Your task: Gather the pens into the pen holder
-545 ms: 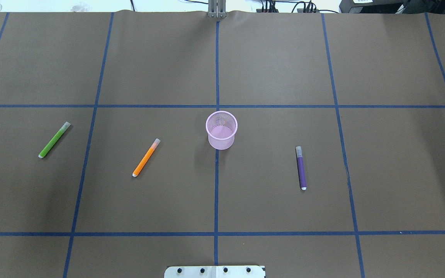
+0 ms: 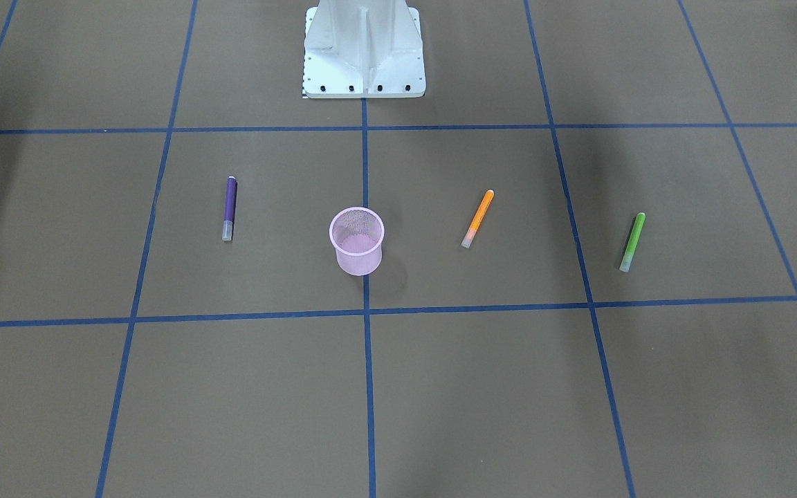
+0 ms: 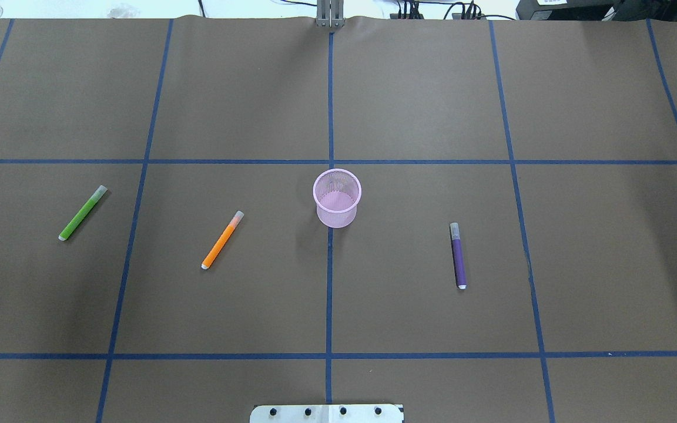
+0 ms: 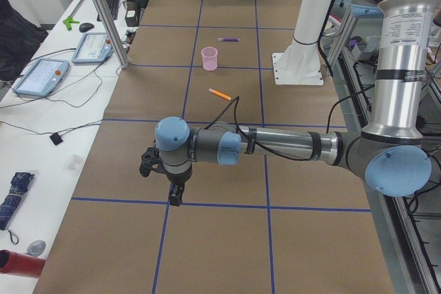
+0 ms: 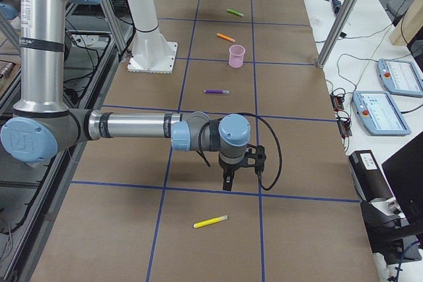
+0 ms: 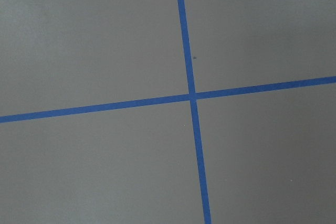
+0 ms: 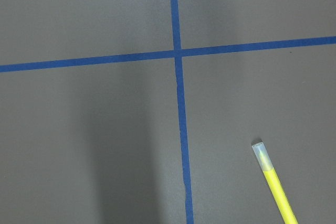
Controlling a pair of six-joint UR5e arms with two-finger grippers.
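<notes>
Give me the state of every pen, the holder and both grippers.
pen holder, upright, empty
green pen, lying flat, capped
orange pen, lying flat, capped
purple pen, lying flat, capped
yellow pen, lying flat, capped
left gripper, open or shut cannot be told
right gripper, open or shut cannot be told

brown table (image 3: 421, 94), blue tape grid (image 3: 330, 282)

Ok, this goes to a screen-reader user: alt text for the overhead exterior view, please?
An empty pink pen holder stands at the centre of a brown table gridded with blue tape. Lying flat to its sides: a green pen far left, an orange pen nearer, a purple pen right.
</notes>
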